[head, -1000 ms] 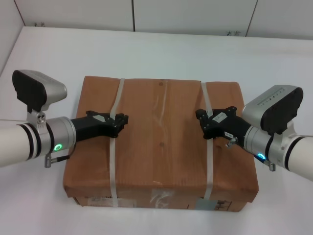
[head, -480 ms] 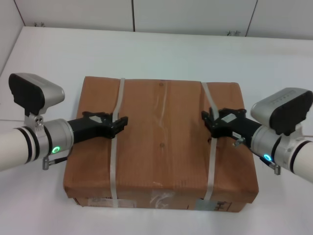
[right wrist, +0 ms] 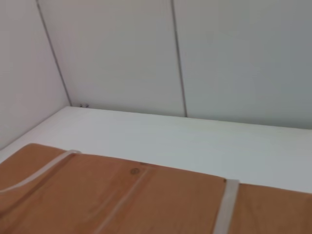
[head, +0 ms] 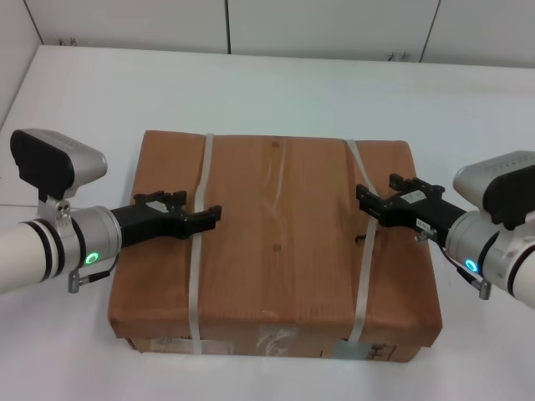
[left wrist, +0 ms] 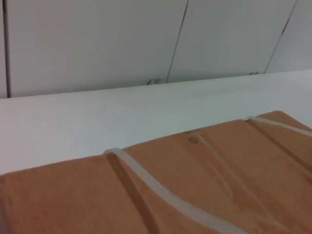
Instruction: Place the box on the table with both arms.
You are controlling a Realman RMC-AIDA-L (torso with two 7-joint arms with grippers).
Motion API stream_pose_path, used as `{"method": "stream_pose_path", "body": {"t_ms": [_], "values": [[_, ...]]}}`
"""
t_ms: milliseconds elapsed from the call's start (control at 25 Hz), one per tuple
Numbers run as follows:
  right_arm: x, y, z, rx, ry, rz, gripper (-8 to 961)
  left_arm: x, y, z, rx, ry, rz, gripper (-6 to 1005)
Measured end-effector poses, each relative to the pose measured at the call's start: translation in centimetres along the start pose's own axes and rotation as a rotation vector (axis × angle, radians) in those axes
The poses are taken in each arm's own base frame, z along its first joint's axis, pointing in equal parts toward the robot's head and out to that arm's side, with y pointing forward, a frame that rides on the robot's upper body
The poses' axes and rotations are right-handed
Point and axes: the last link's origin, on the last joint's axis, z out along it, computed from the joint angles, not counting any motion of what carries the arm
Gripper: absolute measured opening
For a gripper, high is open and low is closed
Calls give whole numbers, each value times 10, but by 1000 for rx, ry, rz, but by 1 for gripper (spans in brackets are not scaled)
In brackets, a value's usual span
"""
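Note:
The brown cardboard box lies flat on the white table, with wrinkles on its top. Two white straps cross it, the left strap and the right strap. My left gripper lies low over the left strap, its jaws apart and holding nothing. My right gripper sits low over the right strap, which bows slightly toward it, and its jaws are also apart. The left wrist view shows the box top and both straps. The right wrist view shows the box top and both straps.
White wall panels stand behind the table's far edge. Tape and labels show on the box's near side. Bare tabletop surrounds the box on all sides.
Both grippers have slid outward across the box top, the left one to the left and the right one to the right, and sit lower. The box has not moved.

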Motion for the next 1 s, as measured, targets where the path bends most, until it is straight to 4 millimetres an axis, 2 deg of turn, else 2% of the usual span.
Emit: {"method": "stream_pose_path", "body": {"t_ms": [120,240,280,360,480,520,560,800,920,1000], "values": [[1,-2,-2,9,-12,19,629,1,-1,-1,4,11,-10,726],[1,-4,-7,6,-48,35,747,4,-2,-5,-6,45,-24,769],[1,-6,-14,-8,-98,41,786,6,-2,-8,-17,66,-27,783],[1,-7,-18,-16,-125,44,797,12,0,-17,-52,127,-28,796],[-6,-10,-36,-63,-261,32,814,22,6,-37,-132,242,6,795],[-12,-12,-48,-109,-334,-15,820,24,7,-43,-155,273,24,794],[-12,-12,-48,-109,-334,-15,825,26,11,-52,-201,319,58,794],[-31,2,-74,-419,-404,-268,831,33,31,-104,-481,470,246,790],[-39,14,-81,-607,-371,-318,831,32,38,-116,-603,452,294,789],[-45,19,-86,-706,-351,-342,831,31,42,-117,-650,425,313,789]]}}
